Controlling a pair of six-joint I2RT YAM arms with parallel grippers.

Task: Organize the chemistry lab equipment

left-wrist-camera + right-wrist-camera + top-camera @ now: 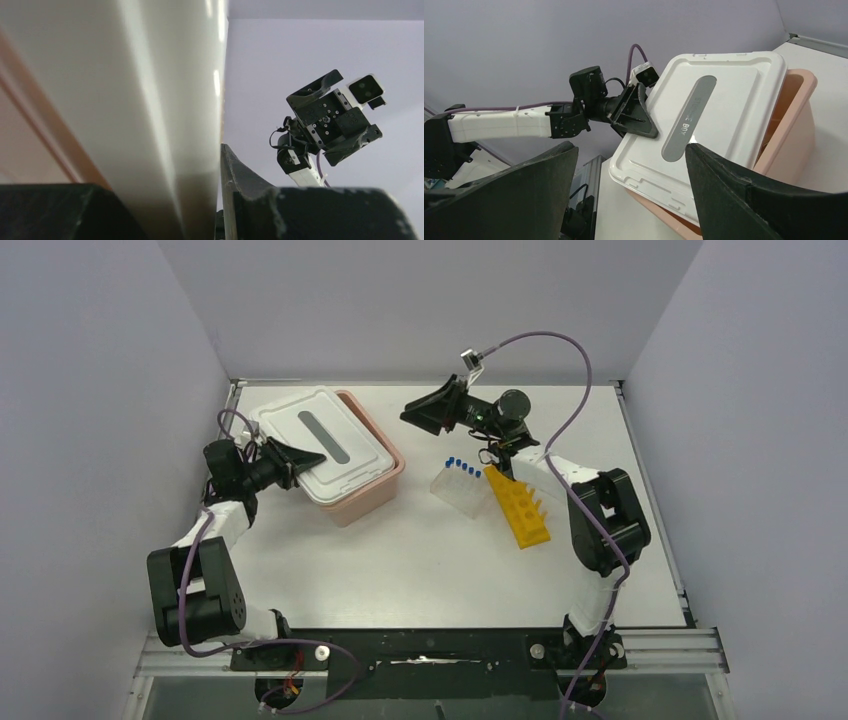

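The left tool is clamped on the near-left edge of the white lid, with the edge between its fingers. The white lid lies askew over the pink tub, leaving the tub's right side uncovered. The right tool hangs above the desk to the right of the tub, fingers spread wide and empty, facing the lid. Nearer than it stand the clear rack holding blue-capped tubes and, just beside it, the yellow rack. The left arm bends low along the desk's left side. The right arm arches over both racks.
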